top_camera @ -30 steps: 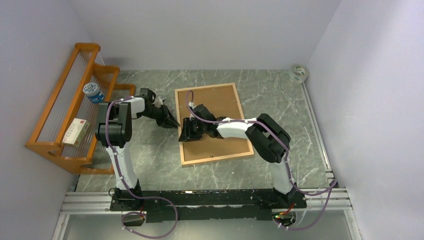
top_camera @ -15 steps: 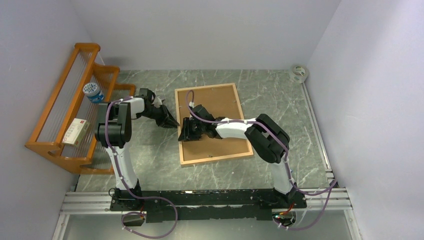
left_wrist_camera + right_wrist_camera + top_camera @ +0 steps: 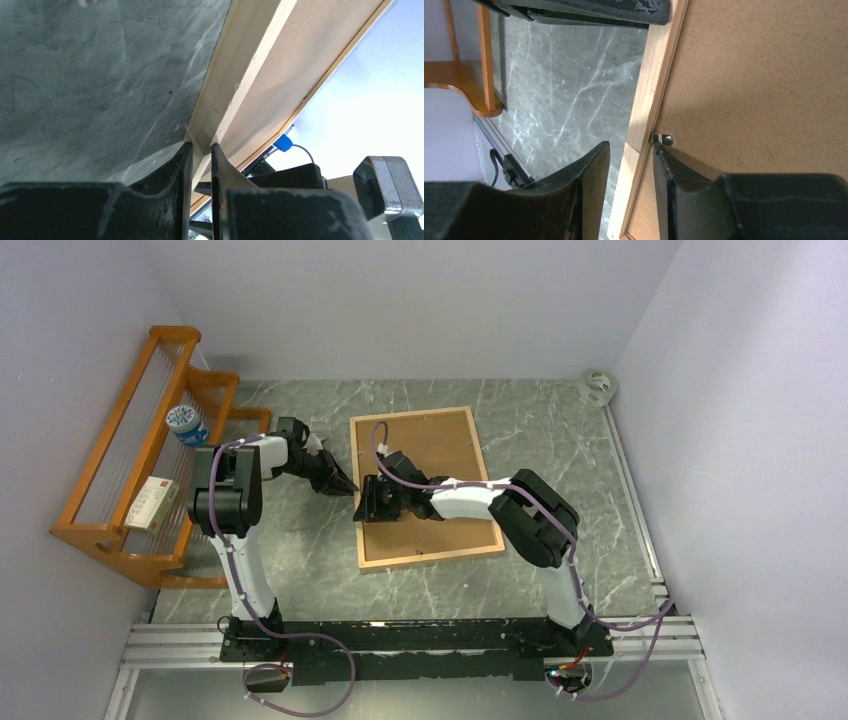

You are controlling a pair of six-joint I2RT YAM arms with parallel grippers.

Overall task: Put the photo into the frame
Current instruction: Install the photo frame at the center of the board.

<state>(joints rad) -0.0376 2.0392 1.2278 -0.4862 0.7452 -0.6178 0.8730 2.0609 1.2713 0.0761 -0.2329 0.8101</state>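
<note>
The frame (image 3: 430, 557) lies flat near the middle of the surface (image 3: 560, 460), back up so that its brown backing (image 3: 430, 445) shows, and it is turned a little off square. Both my hands are at its left rail. My right hand (image 3: 631, 146) stands astride that rail about halfway along. One finger (image 3: 594, 170) is over the marble just outside the wood, with a strip of surface showing between them. The other is on the backing side, right beside a small metal tab (image 3: 663, 138). This hand is partly open, wider than the rail, and has hold of nothing. My left hand (image 3: 200, 150) points in from the left a little farther along the same rail, its tip at the outer edge. Its fingers (image 3: 172, 175) are almost together, with only a thin slit between them, and the rail's edge runs down into that slit. I cannot tell whether they pinch the wood or only touch it. At the left of the surface stands an orange rack (image 3: 110, 540) with a jar (image 3: 185, 423) and a box (image 3: 152, 502) on it. A tape roll (image 3: 598, 387) sits in the far right corner
</note>
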